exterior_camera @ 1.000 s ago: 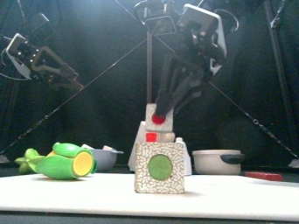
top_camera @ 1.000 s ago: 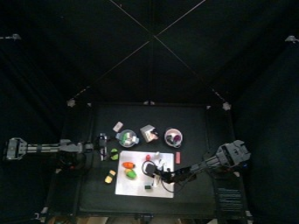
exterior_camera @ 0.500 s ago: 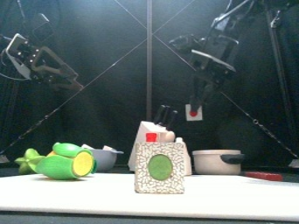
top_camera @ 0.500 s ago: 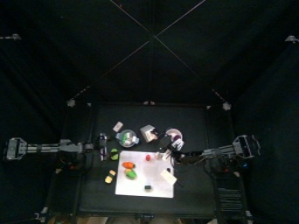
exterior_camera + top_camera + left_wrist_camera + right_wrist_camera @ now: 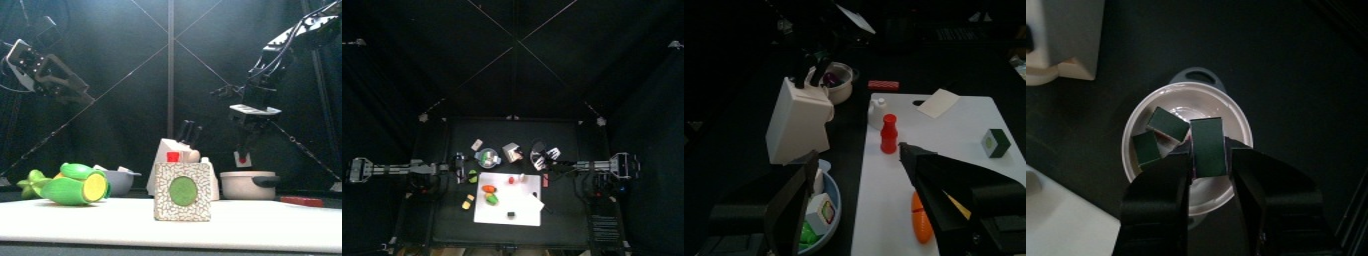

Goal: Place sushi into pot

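My right gripper point(image 5: 1207, 165) is shut on a sushi piece point(image 5: 1207, 143), dark green with a white side, and holds it just above the white inside of the pot point(image 5: 1227, 105). Two more dark green shapes show beside it over the pot; I cannot tell if they lie in it. In the front view the sushi point(image 5: 242, 159) shows a red face and hangs from the right gripper point(image 5: 242, 150) above the grey pot point(image 5: 249, 185). In the top view the right gripper point(image 5: 545, 158) is over the pot point(image 5: 537, 152). My left gripper point(image 5: 865, 200) is open and empty at the table's left side.
A white cutting board point(image 5: 509, 198) lies at the front with a red bottle point(image 5: 889, 133), an orange piece point(image 5: 921, 215) and a dark green piece point(image 5: 998, 143). A white knife block and a bowl point(image 5: 828, 200) of items stand behind it. A green-yellow toy point(image 5: 74, 185) and a white box point(image 5: 183, 195) stand in front.
My right gripper has carried the sushi from above the cutting board back and to the right, and lowered it over the pot. The left arm has not moved.
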Robot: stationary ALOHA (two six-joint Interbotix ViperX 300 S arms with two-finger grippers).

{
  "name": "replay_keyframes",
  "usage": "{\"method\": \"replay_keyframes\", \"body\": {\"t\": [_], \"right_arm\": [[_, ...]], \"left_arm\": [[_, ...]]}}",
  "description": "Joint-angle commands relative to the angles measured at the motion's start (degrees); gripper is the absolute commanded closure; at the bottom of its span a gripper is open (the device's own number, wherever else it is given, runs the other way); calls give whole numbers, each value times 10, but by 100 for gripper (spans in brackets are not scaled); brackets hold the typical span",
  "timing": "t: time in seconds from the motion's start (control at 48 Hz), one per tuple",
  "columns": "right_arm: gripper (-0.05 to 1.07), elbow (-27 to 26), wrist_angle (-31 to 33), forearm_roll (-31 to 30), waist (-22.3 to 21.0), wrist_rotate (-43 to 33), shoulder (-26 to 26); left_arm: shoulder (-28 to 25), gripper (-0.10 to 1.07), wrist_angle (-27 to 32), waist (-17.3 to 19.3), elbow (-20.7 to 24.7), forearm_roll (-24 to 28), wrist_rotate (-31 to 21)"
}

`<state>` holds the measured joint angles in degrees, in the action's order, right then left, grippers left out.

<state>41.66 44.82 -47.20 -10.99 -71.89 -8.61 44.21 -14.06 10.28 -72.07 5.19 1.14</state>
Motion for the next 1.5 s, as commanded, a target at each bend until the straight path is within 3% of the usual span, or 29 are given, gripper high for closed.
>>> {"method": "replay_keyframes", "body": {"t": [0.0,0.396,0.854,1.479], "right_arm": [[45,0,-31,-3,-20,-1,-3],[39,10,-77,-2,-68,0,34],[17,9,-80,-4,-69,0,36],[16,2,-79,12,-51,4,26]], "left_arm": [[-1,0,-3,3,7,1,1],[-1,0,-3,4,6,1,1],[-1,0,-3,4,5,1,1],[-1,0,-3,4,4,0,1]]}}
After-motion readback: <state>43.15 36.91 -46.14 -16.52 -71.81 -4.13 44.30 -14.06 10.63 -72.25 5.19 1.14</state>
